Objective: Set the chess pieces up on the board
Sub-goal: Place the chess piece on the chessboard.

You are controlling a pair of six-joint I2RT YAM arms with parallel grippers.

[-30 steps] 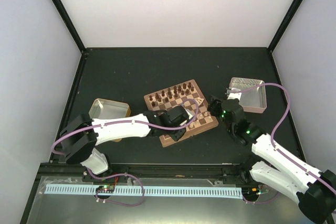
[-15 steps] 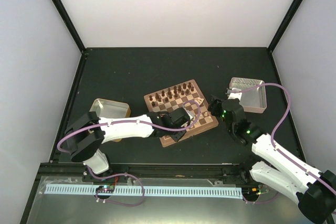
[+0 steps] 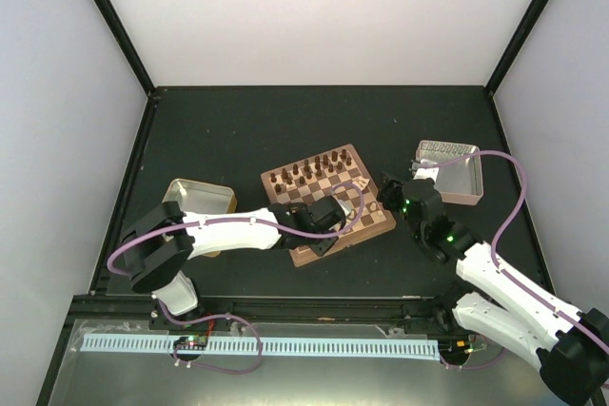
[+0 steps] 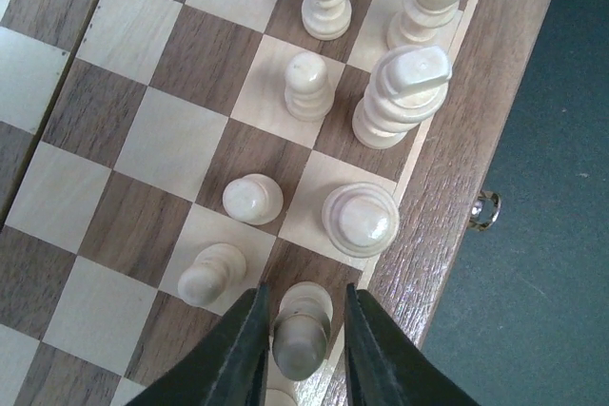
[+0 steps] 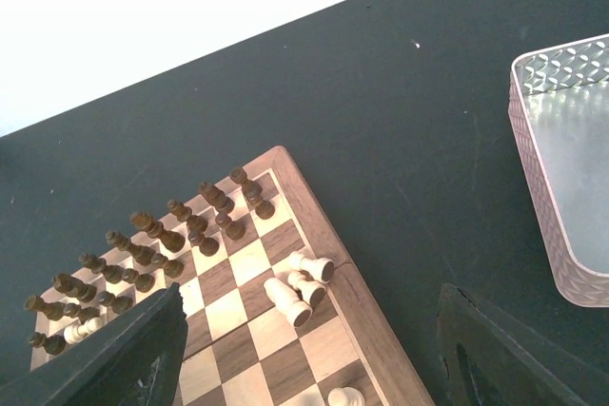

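I have the board (image 3: 328, 199) sitting turned at an angle near the middle of the dark table (image 3: 238, 130). The dark chessmen (image 3: 309, 172) are lined up in two rows along its far-left edge. My left gripper (image 4: 303, 354) is low over the board's edge nearest the arms. Its fingers (image 4: 243, 358) stand on either side of one upright cream piece (image 4: 303, 316) on a dark square in the outermost row. I see thin slivers of gap beside the piece and cannot tell whether the pads are actually pressing it. More cream chessmen (image 4: 404, 92) stand upright on neighbouring squares in the two rows by that edge. A small metal latch (image 4: 485, 208) pokes out from the board's side just beyond the border. My right gripper (image 5: 309, 330) hovers off the board's right corner, apart from it. Its own fingers (image 5: 133, 358) are spread wide with nothing between them. In its wrist view, a few toppled cream pieces (image 5: 290, 299) lie on squares close to the board's right edge. One fallen cream piece (image 5: 84, 328) lies among the dark ones near the left corner. A rectangular metal tray (image 3: 447, 149) sits near the table's right edge, and a second tray (image 3: 195, 195) sits near its left edge.
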